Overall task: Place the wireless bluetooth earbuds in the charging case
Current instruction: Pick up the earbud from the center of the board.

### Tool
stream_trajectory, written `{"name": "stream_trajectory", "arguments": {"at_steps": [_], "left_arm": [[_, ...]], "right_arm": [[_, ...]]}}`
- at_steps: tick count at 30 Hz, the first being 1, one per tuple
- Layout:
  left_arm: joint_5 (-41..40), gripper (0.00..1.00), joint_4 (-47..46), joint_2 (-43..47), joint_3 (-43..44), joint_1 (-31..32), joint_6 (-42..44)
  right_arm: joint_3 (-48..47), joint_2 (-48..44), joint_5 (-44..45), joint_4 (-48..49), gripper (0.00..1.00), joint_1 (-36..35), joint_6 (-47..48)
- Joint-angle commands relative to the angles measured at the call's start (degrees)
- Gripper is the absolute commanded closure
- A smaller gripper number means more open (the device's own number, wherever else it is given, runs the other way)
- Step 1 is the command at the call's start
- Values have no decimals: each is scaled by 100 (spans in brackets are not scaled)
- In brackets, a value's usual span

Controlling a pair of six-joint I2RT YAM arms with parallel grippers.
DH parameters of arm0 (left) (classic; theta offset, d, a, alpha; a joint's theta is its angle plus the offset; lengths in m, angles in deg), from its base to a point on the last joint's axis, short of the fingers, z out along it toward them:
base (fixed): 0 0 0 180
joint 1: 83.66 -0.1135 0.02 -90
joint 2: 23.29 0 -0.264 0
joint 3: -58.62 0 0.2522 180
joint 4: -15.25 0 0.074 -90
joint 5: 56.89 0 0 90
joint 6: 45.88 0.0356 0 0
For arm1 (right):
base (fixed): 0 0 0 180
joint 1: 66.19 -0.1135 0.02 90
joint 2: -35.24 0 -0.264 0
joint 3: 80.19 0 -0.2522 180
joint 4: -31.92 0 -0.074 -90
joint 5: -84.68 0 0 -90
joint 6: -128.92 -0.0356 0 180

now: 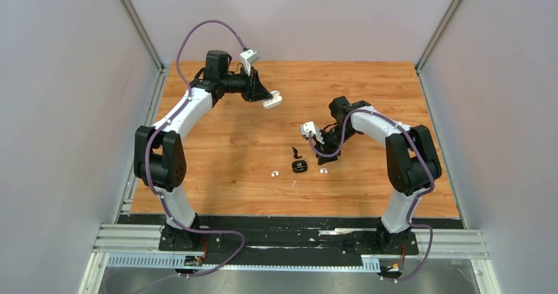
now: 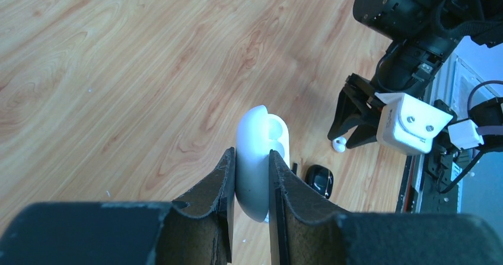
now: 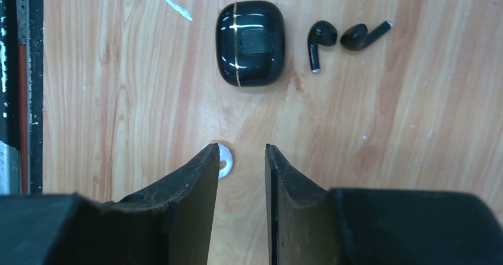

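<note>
The left gripper [image 2: 250,158] is clamped on the white charging case [image 2: 260,128], held in the air well apart from the black case [image 3: 249,42] on the table [image 1: 217,149]. The right gripper [image 3: 242,151] hangs low near the black case, jaws apart and holding nothing, with one white earbud [image 3: 225,160] at a fingertip. The other white earbud [image 1: 274,173] lies on the black case's opposite side, and two black earbuds [image 3: 322,35] lie just beside it

You've got a light wood-grain table [image 1: 217,169] boxed in by pale grey walls [image 1: 59,97] with aluminium posts [image 1: 136,23] in the corners.
</note>
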Motion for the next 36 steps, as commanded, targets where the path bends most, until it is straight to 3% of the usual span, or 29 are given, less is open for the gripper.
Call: {"name": "stream_trajectory", "arguments": {"at_steps": [1, 17, 36], "left_arm": [[117, 100, -198, 101, -6, -37, -94], [122, 100, -178, 79, 24, -33, -75], [130, 100, -205, 22, 53, -33, -118]], "right_arm": [[-159, 116, -194, -82, 66, 47, -142], [299, 241, 376, 248, 66, 51, 34], [354, 327, 438, 206, 68, 50, -121]]}}
